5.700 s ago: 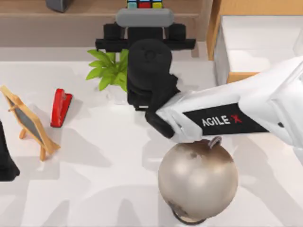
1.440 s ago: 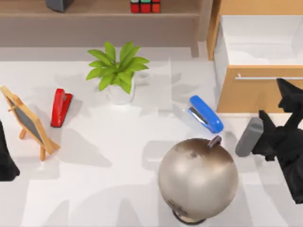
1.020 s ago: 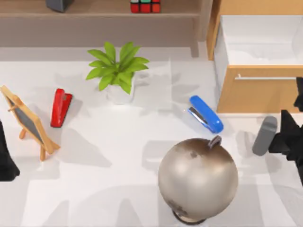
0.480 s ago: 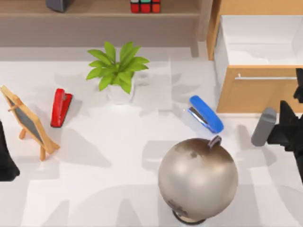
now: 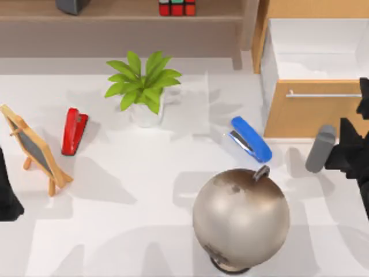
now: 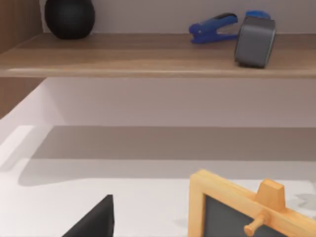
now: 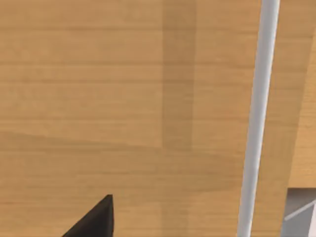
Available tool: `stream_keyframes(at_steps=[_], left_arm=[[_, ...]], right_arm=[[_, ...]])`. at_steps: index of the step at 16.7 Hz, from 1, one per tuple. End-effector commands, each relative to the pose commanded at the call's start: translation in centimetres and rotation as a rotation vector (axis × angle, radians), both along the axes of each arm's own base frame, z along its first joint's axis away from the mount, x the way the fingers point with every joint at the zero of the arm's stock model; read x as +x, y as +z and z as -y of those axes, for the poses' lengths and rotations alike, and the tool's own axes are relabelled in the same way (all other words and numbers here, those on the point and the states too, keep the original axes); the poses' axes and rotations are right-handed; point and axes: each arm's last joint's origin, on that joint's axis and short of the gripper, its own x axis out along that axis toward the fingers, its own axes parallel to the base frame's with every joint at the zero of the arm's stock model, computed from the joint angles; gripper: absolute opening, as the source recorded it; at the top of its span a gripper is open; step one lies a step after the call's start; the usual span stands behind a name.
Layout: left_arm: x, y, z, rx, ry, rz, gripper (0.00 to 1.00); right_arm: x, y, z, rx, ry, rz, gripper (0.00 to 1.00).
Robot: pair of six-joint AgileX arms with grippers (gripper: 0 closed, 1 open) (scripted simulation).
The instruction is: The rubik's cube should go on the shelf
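Note:
The rubik's cube (image 5: 177, 7) stands on the board of the long brown shelf (image 5: 115, 11) at the back of the table, its red and orange squares toward me, with nothing touching it. My right gripper (image 5: 346, 153) is far from it, at the table's right edge in front of the orange-wood drawer cabinet (image 5: 300, 109). In the right wrist view the cabinet's drawer front (image 7: 123, 98) and its metal handle (image 7: 259, 113) are very close. My left gripper (image 5: 7, 199) is parked at the left edge, beside the small chalkboard easel (image 5: 34, 149).
A potted plant (image 5: 144, 86), a red stapler (image 5: 74, 130), a blue stapler (image 5: 251, 138) and a large globe (image 5: 241, 218) stand on the table. The cabinet's drawer (image 5: 314, 52) is open. The shelf also holds a black ball (image 6: 69, 17), a blue stapler (image 6: 213, 27) and a grey box (image 6: 254, 42).
The right arm has pulled back from the shelf to the right edge, leaving the cube on the board. Over the last second it has only drifted slightly.

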Motion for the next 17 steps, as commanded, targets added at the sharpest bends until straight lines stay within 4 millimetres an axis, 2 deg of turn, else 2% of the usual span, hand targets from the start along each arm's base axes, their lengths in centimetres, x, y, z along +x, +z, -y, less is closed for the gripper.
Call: stream_keyframes(at_steps=[1, 14, 17], left_arm=[[0.00, 0.00, 0.00, 0.000, 0.000, 0.000, 1.00], [0.00, 0.00, 0.00, 0.000, 0.000, 0.000, 1.00], [0.00, 0.00, 0.00, 0.000, 0.000, 0.000, 1.00]], right_arm=[[0.00, 0.00, 0.00, 0.000, 0.000, 0.000, 1.00], [0.00, 0.00, 0.00, 0.000, 0.000, 0.000, 0.02], [0.00, 0.00, 0.00, 0.000, 0.000, 0.000, 0.00]])
